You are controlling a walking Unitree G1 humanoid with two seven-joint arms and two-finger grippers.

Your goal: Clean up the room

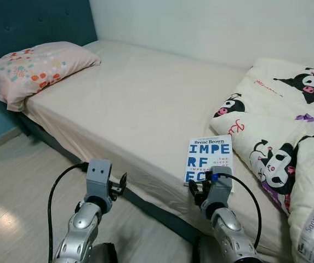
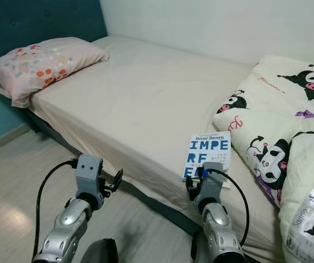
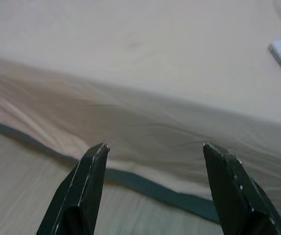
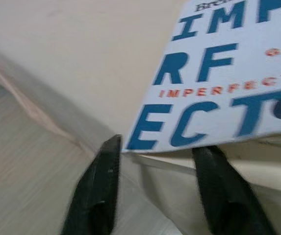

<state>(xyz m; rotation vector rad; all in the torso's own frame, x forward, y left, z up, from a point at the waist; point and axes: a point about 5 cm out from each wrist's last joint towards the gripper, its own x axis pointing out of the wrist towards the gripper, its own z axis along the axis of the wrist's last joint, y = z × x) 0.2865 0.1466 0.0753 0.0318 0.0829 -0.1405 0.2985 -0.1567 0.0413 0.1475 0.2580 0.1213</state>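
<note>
bed (image 1: 140, 98) with a cream fitted sheet, seen from its long side. a white paperback book (image 1: 210, 159) with large blue letters lies flat at the near edge of the mattress, at about 5 o'clock from the bed's centre, just beside the folded cartoon-print quilt (image 1: 277, 131) at 3 o'clock. a floral pillow (image 1: 33, 68) rests at 10 o'clock against the teal headboard (image 1: 30, 22). right gripper (image 4: 160, 156): jaws released, fingers spread at the book's near edge, one fingertip under its corner as far as the wrist view shows. left gripper (image 3: 155, 152): jaws released, grasping nothing, facing the mattress side above the pale wood floor (image 1: 20, 181).
</note>
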